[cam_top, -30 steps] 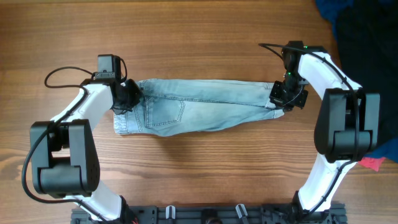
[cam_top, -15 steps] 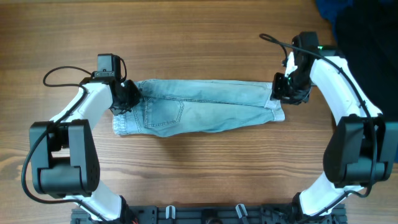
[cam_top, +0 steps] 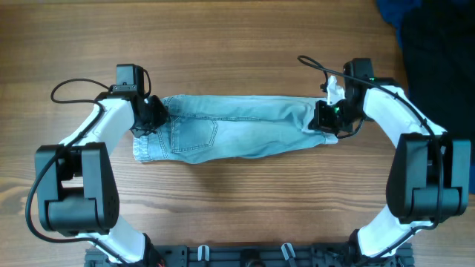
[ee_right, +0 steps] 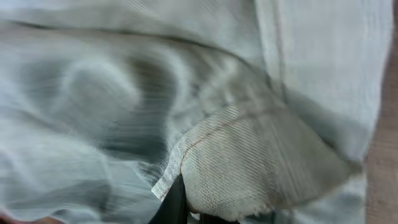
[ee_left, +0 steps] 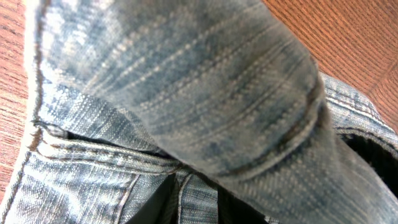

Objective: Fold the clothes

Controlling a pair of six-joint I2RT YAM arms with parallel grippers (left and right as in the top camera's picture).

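The light blue denim shorts (cam_top: 237, 126) lie folded lengthwise across the middle of the table, waistband at the left, hemmed legs at the right. My left gripper (cam_top: 151, 115) is part open at the waistband end; the left wrist view shows a strip of denim (ee_left: 199, 199) between the dark fingers. My right gripper (cam_top: 326, 119) is shut on the leg hem and holds it just over the right end of the shorts; the right wrist view shows the pale hem corner (ee_right: 249, 174) clamped at the fingers.
A dark navy cloth pile (cam_top: 438, 44) fills the far right corner. A small pink-red cloth (cam_top: 445, 194) lies at the right edge behind my right arm. Bare wood lies in front of and behind the shorts.
My right gripper has moved left with the leg hem, drawing the right end of the shorts inward. The left gripper has stayed in place on the waistband.
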